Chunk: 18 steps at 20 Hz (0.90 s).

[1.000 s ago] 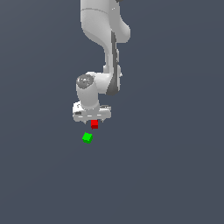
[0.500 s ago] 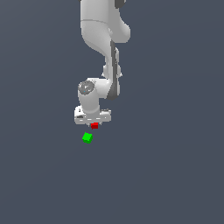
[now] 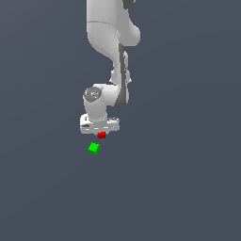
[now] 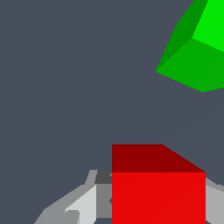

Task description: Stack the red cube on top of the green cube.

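— Gripper first: how did the white two-fingered gripper (image 3: 101,133) stand?

— It hung below the white arm (image 3: 109,47), pointing down, with its fingers closed on the small plain bright red cube (image 3: 101,135). In the wrist view that red cube (image 4: 158,188) filled the space between the grey fingers (image 4: 83,205), one showing on each side of it and pressed against its faces.

— Was the cube off the ground?

— No, it was still on the floor in the exterior view; it sat tucked just under the gripper body, held square.

— And the other one?

— The small plain bright green cube (image 3: 94,148) lay on the flat dark grey floor (image 3: 188,188), in front of the red cube and a little toward the exterior view's left, near it but not touching. It was turned at an angle to the red one; the wrist view showed the green cube (image 4: 194,48) corner-on, cut off by the frame edge, with bare floor between the two cubes.
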Motion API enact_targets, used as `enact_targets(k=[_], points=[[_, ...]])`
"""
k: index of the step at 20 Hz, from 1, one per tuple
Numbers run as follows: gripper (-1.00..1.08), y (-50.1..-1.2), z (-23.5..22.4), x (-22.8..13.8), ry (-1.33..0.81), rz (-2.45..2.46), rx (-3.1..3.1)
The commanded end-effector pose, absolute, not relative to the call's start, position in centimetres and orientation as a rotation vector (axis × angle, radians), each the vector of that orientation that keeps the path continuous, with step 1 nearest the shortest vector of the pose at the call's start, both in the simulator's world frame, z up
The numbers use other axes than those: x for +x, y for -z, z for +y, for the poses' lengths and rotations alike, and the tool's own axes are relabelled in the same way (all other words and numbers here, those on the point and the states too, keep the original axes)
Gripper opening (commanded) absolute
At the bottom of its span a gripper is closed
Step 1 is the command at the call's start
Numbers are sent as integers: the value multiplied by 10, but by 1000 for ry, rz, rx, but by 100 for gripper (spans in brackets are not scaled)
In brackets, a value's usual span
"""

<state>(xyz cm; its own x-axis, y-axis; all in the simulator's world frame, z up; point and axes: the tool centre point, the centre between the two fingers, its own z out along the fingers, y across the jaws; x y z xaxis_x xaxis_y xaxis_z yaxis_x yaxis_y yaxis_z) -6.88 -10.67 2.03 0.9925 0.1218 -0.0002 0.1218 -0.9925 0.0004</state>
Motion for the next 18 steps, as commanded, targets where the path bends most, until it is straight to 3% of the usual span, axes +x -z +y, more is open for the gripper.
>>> enact_targets(k=[1,18], points=[[-100,-21,-106,-69,1,192,3136],[-100,-97,-106,-70,0,193,3136]])
